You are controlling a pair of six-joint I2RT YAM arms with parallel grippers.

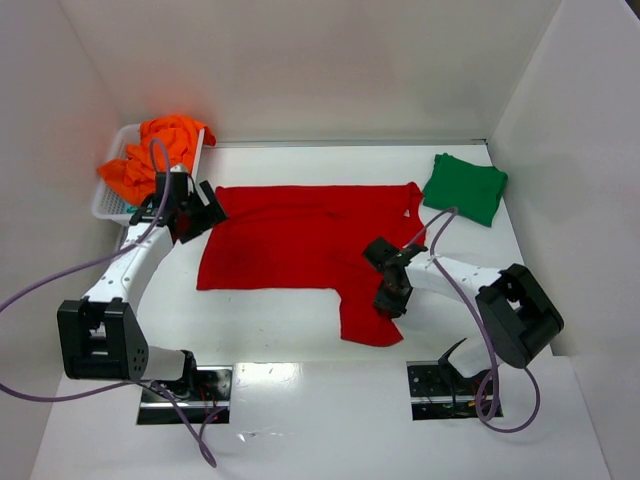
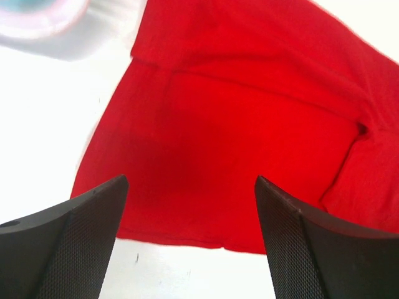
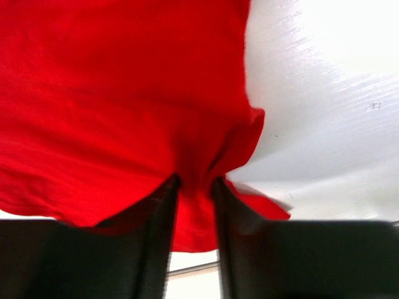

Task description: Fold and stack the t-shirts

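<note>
There are two robot arms: one left arm [image 1: 125, 265] and one right arm [image 1: 470, 280]. There are four colours of cloth: one red shirt [image 1: 290, 235], one green shirt [image 1: 464, 187], one light teal cloth and one orange heap [image 1: 150, 160], but how many shirts are in that heap is hard to tell. There is one white basket [image 1: 108, 205] and one white table [image 1: 300, 335].

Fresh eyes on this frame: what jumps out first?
The bright red t-shirt spread flat mid-table, with the right arm pinching its near sleeve in its jaws. Then a folded dark green t-shirt at the far right, and orange t-shirts heaped in the white basket at the far left.
</note>
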